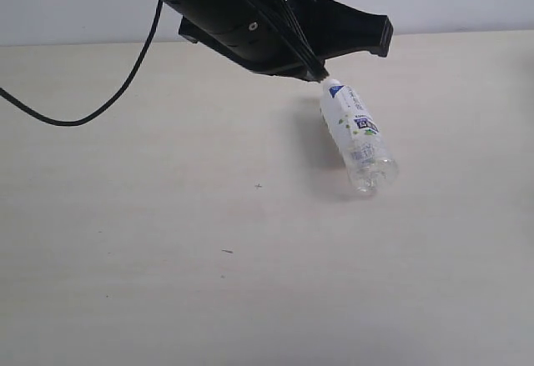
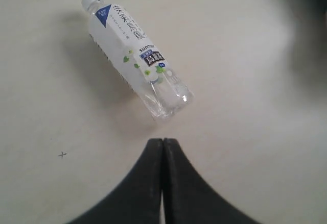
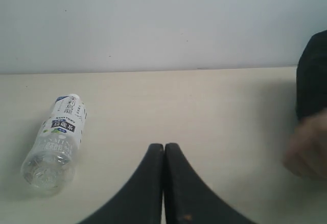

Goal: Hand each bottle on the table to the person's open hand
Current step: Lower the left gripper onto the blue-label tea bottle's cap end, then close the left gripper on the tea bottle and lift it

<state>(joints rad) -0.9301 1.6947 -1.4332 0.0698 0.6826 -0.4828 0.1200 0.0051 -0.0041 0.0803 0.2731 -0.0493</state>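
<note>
One clear bottle [image 1: 359, 137] with a white-green-blue label lies on its side on the pale beige table [image 1: 150, 258]. Its white cap end points to the back and is partly covered by a black arm [image 1: 250, 16] overhead. In the left wrist view the bottle [image 2: 135, 55] lies just beyond my left gripper [image 2: 163, 141], which is shut, empty and apart from it. My right gripper [image 3: 164, 146] is also shut and empty, with the bottle [image 3: 56, 142] off to one side. The pink-label, apple-label and second clear bottle are out of view.
A blurred hand [image 3: 306, 150] with a dark sleeve [image 3: 312, 76] rests at the table's edge in the right wrist view. A black cable [image 1: 100, 107] trails over the table's back left. A pale wall stands behind the table.
</note>
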